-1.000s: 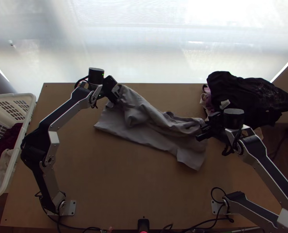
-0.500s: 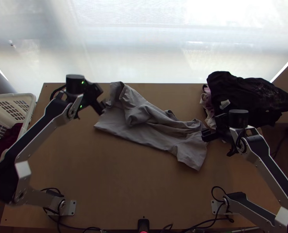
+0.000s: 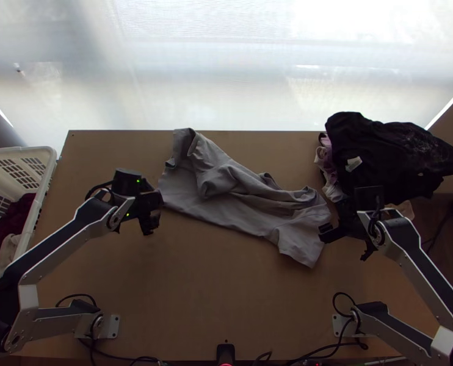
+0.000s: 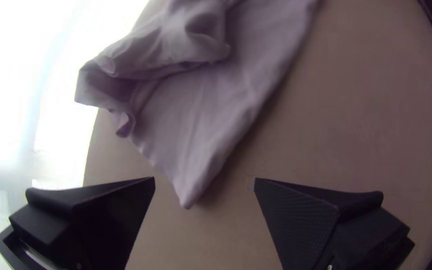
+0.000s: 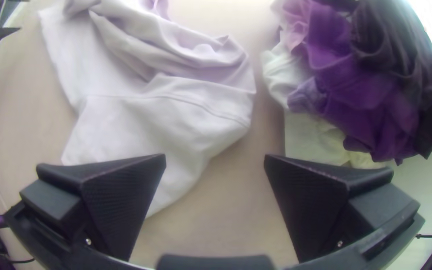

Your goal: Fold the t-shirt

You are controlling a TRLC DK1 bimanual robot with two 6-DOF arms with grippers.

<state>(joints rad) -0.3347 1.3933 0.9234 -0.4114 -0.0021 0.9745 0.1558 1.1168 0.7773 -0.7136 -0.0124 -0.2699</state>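
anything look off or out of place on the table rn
The clothes pile looks odd: at the far right corner, it seems to spill past the edge of the table. The gray t-shirt is merely rumpled.

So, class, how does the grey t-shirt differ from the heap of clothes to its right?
The t-shirt is one plain grey garment; the heap mixes black, purple and whitish cloth. The t-shirt lies partly spread; the heap is piled up. Both are rumpled.

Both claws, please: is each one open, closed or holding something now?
Left claw: open, holding nothing, near one end of the grey t-shirt.
Right claw: open, holding nothing, by the other end.
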